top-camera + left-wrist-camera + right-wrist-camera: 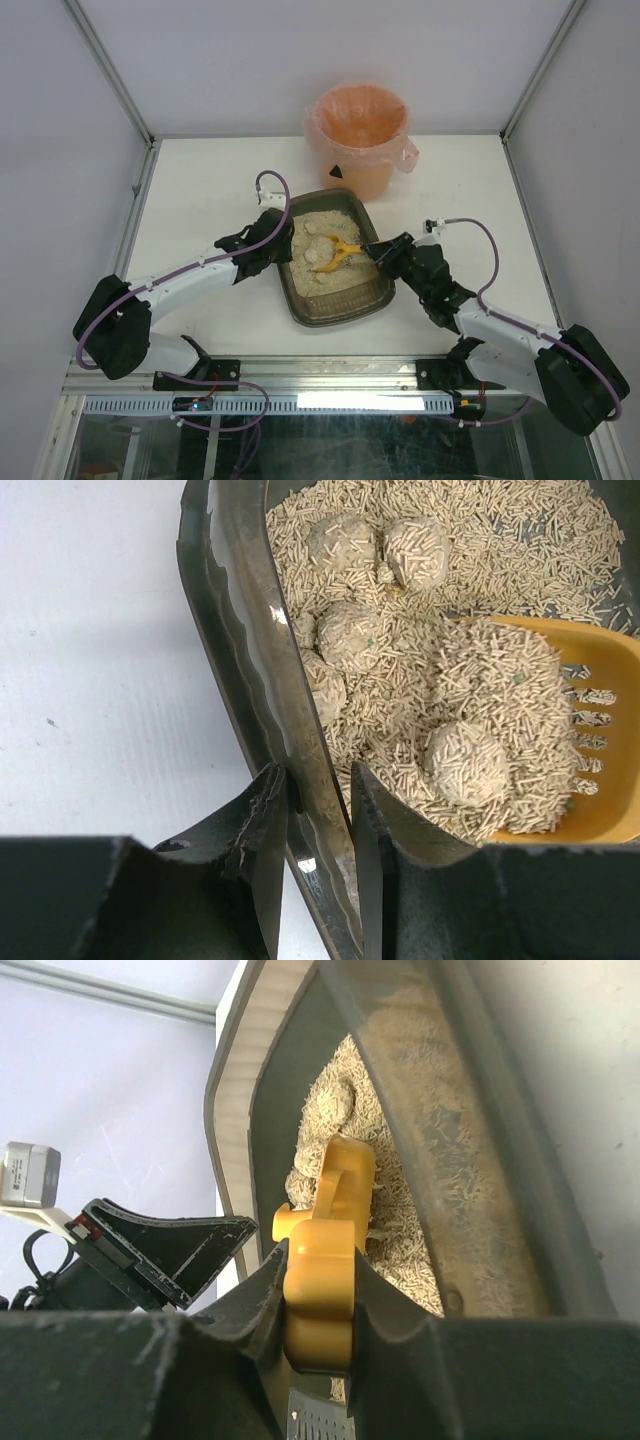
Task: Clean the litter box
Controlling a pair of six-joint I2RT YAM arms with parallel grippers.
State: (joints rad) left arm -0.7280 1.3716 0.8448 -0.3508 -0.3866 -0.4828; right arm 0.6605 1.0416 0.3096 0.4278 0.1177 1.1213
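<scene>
White panels and metal posts wall in a white table [200, 190], with two robot arms bolted to the rail at its near edge. Purple cables loop along both arms.

The left arm [190, 280] folds low at the near left corner. Its forearm stretches forward and to the right toward the middle of the table. The left gripper [318, 790] is clamped on the left wall of the litter box [230, 680], with one finger outside the rim and the other inside against the litter [520, 540].

The right arm [500, 325] rises from the near right corner and angles forward and to the left. The right gripper [318, 1280] is closed on the handle of a yellow scoop [335, 1190], just above the box's right rim. The handle is pinched between both fingers, and the scoop's slotted head reaches out over the litter.

The dark, shallow litter box sits at the centre of the table between the two grippers, turned slightly askew. In the left wrist view the scoop carries a heap of beige pellets and one round lump. Several more pellet-coated clumps [350, 635] lie in the box beside it, toward the left wall and the far end.

Beyond the box's far edge, near the back wall, stands a round orange bucket [358, 135] lined with a thin plastic bag. Whether the bucket touches the box cannot be told. A small dark triangular mark [336, 171] shows on the bucket's front, too small to read.
</scene>
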